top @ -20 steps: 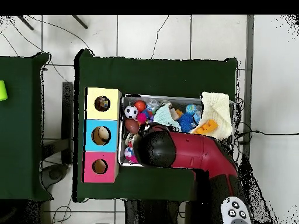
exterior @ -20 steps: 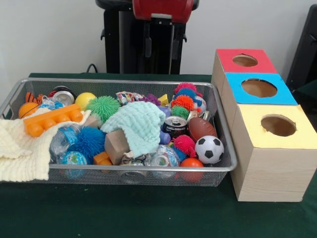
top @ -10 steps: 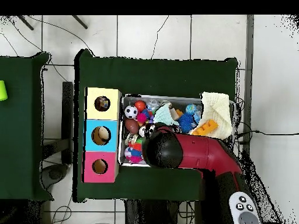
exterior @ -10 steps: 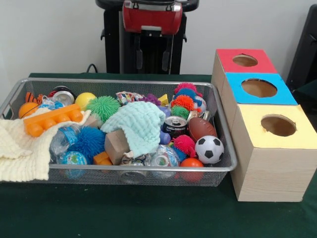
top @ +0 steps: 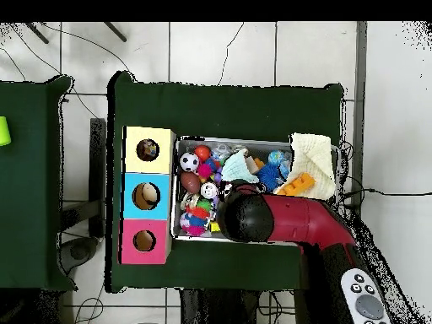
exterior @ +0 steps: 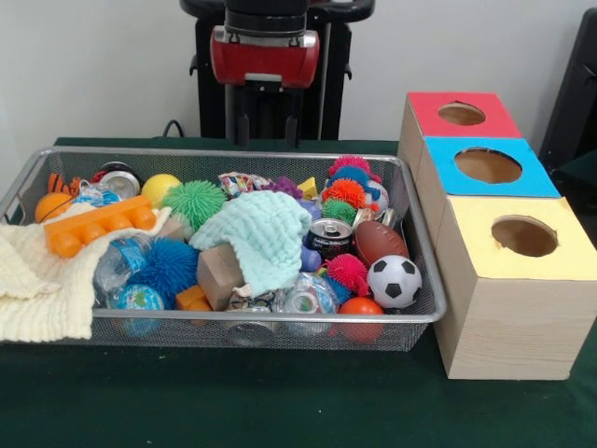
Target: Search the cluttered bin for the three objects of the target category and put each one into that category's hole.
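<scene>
The pincer (exterior: pixel 265 131) is seen empty with its fingers spread, held above the far rim of the wire bin (exterior: pixel 422 280). In the front view, the clutter lies toward six o'clock from it, the soda can (exterior: pixel 328 237) and football (exterior: pixel 380 241) toward five o'clock. The target category cannot be told; the three holed boxes (exterior: pixel 504 271) stand at four o'clock on the worktop (exterior: pixel 280 401).

My gripper (exterior: pixel 263 123) hangs from above, its two dark fingers (exterior: pixel 241 121) pointing straight down with a clear gap between them, holding nothing. From overhead, my red arm (top: pixel 308 221) reaches in from the lower right, its black rounded end hiding the gripper.
</scene>
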Controlling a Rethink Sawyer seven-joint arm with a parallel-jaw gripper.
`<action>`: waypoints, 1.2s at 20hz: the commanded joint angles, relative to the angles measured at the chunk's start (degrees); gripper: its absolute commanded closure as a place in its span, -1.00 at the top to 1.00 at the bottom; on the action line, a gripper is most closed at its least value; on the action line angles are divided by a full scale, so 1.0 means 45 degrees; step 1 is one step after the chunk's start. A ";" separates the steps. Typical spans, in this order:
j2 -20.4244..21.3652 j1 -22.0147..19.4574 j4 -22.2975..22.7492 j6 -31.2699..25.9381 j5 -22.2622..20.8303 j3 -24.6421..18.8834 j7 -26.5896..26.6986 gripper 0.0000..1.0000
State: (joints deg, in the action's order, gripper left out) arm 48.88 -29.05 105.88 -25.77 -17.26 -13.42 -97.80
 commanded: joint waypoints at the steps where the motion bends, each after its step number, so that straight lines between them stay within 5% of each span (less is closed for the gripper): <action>1: -0.0553 -0.0633 0.0860 0.0487 -0.1106 -0.1284 0.0973 1.00; 11: -0.0567 -0.0778 0.0797 0.0399 -0.1539 -0.1501 0.0626 1.00; 24: -0.1042 -0.0005 0.1018 0.1750 -0.2453 -0.0546 -0.0507 1.00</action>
State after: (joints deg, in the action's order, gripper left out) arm 46.64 -29.94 105.98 -22.26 -23.62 -15.34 -97.80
